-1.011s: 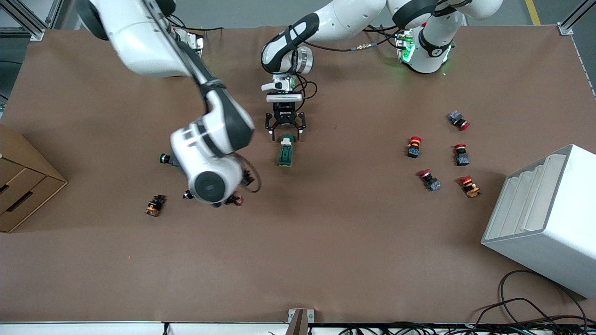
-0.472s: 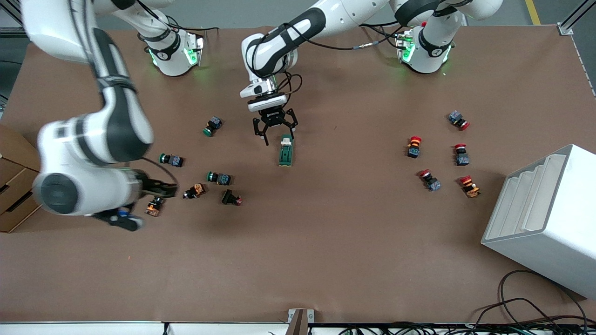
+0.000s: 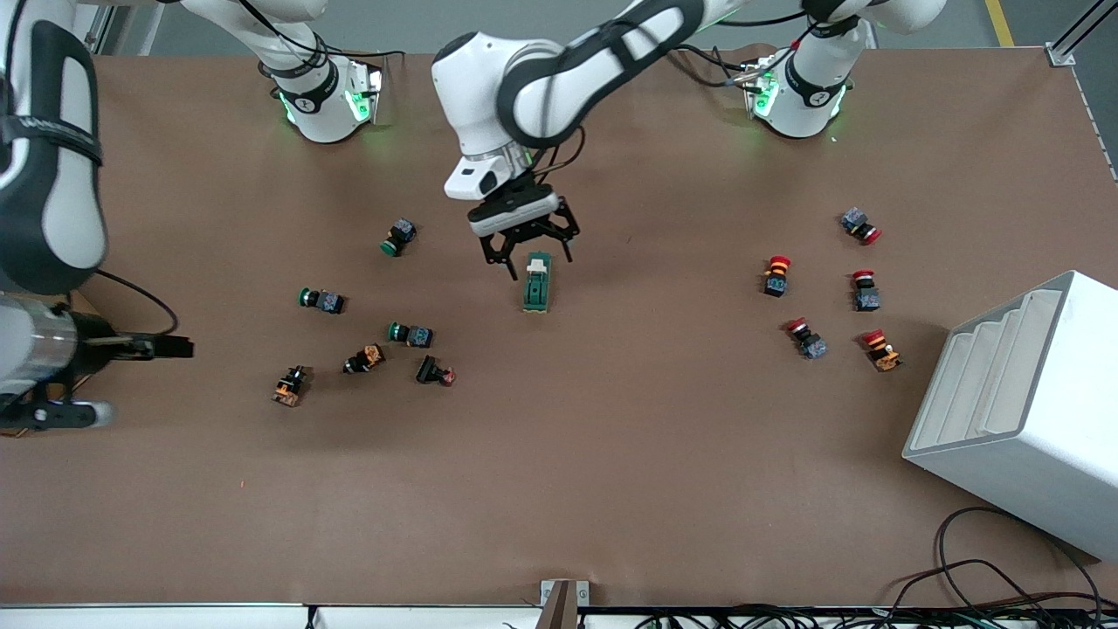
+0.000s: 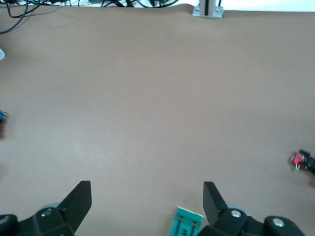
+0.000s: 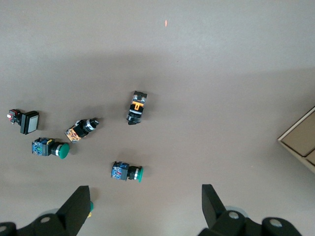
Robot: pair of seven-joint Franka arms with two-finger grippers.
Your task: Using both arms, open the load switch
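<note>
The left gripper (image 3: 527, 247) hangs with its fingers spread wide and nothing between them, high over the white-lever end of the load switch (image 3: 536, 281), which lies flat mid-table with its green body pointing toward the front camera. In the left wrist view only the switch's green end (image 4: 186, 223) shows, beside one finger rather than centred in the gap, so lowering and closing from here could clip a corner and skid or twist the block instead of clamping it. The right gripper (image 5: 142, 206), also spread and empty, is up over the green-capped push buttons (image 5: 127, 172) at the right arm's end of the table, well apart from the switch; a low sweep across could scatter those buttons.
</note>
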